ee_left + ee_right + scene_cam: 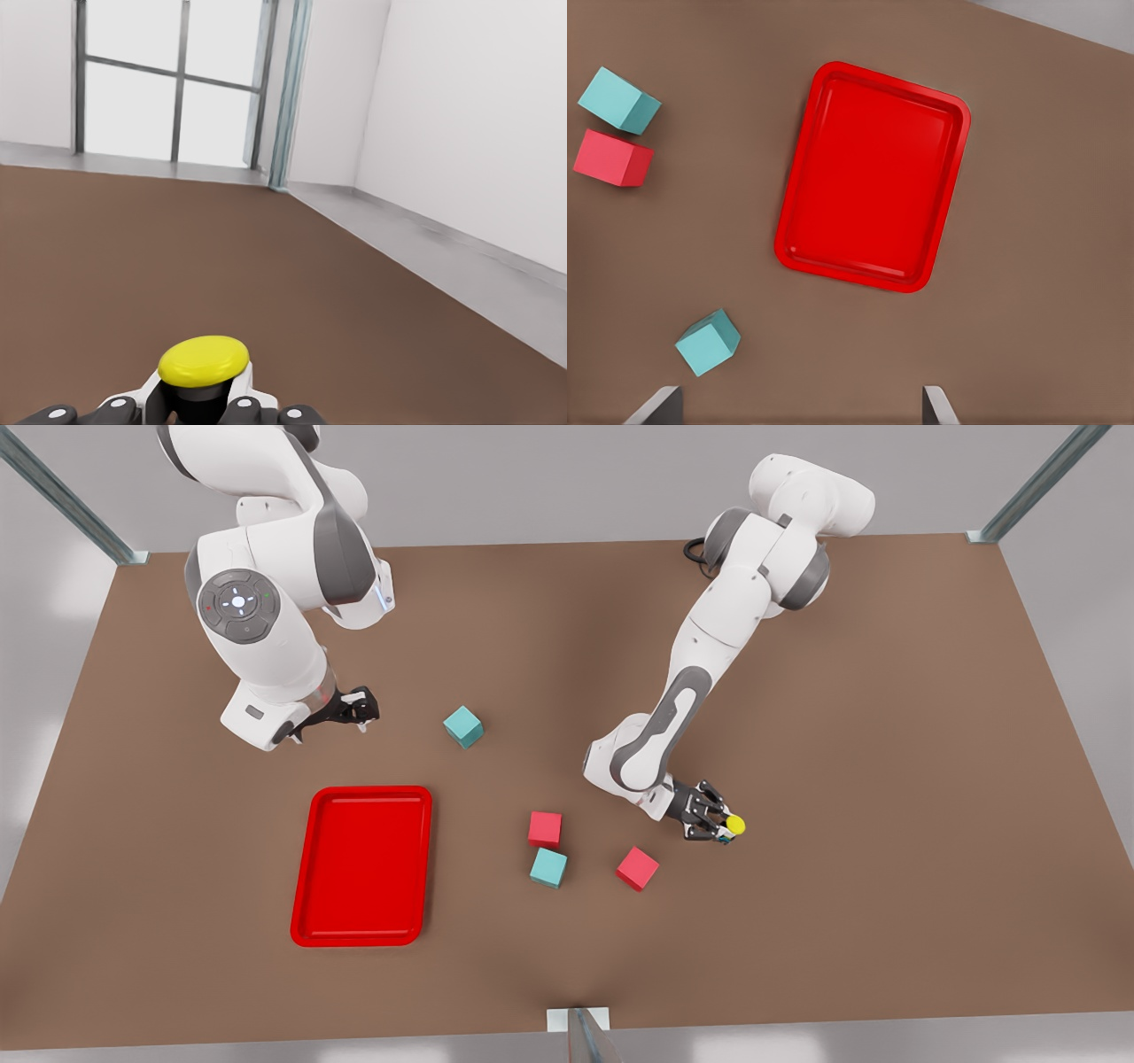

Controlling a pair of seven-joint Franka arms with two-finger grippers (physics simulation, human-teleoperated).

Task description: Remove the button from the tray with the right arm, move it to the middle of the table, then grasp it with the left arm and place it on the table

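The button (734, 825), a yellow cap on a dark base, sits between the fingers of my left gripper (721, 828), the arm on the front view's right, low over the table (886, 717) right of the middle. In the left wrist view the button (204, 361) shows with fingers (149, 396) pressed against its base. Whether it touches the table I cannot tell. My right gripper (359, 713) hangs open on the front view's left, beyond the tray (363, 864). The red tray (873, 177) holds nothing, and the right fingertips (656, 409) stand wide apart.
A teal cube (463, 726) lies near the right gripper. A red cube (545, 828), a teal cube (548, 866) and another red cube (637, 868) lie between the tray and the left gripper. Metal frame posts stand at the table's corners.
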